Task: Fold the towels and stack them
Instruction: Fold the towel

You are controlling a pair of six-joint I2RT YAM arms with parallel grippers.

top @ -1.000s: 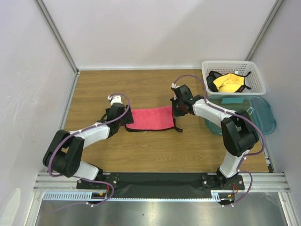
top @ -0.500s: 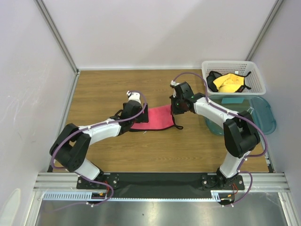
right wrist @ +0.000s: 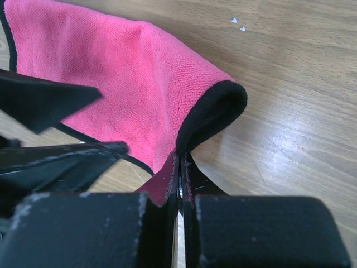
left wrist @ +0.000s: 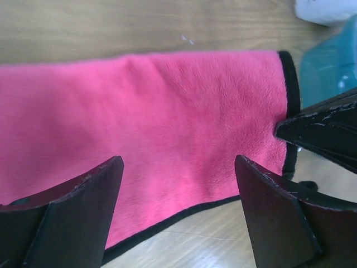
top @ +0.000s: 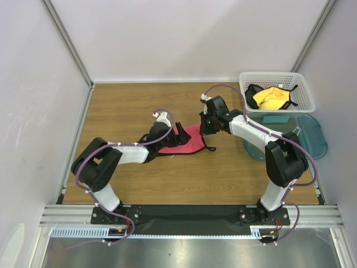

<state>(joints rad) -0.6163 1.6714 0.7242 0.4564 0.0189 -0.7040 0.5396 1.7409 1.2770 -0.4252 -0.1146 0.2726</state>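
Pinching the right hem of the pink-red, black-edged cloth towel (top: 188,143) mid-table, the right gripper (top: 205,130) is clamped; the left gripper (top: 181,133) gapes empty over it. A white lattice plastic basket (top: 276,76) and teal translucent tub (top: 313,140) stand close together, rightward.

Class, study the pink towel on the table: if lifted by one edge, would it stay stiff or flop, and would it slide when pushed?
Probably floppy: the pink towel curls softly over at its raised black-edged corner. Likely light, being thin cloth. Pushed, it would probably bunch rather than slide flat.
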